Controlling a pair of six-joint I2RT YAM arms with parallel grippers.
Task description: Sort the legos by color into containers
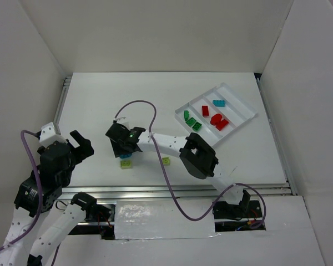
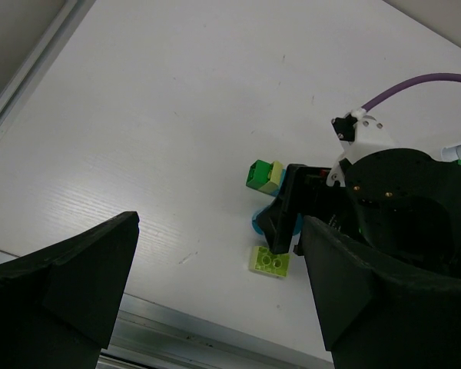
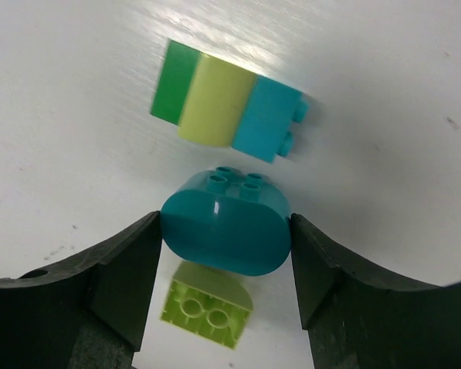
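Squarely between the two fingers of the right hand sits a rounded teal brick, and both fingers press its curved ends, so the hand is clenched on it. In the right wrist view the brick's long axis runs side to side, from finger to finger, and its studs face the top of that view, toward a row of three bricks. That row lies on a slant: green, then pale yellow, then cyan, whose studs point right. A lime brick lies just below the teal one, hollow underside toward the camera.

Whether the teal brick rests on the surface or hangs just clear of it cannot be told. From above, the right hand covers nearly all of it.

The left hand is released, its fingers wide apart around nothing, near the left edge.

The white tray stands far right, set diagonally, with green, red and cyan bricks in separate compartments. White walls enclose the white surface.
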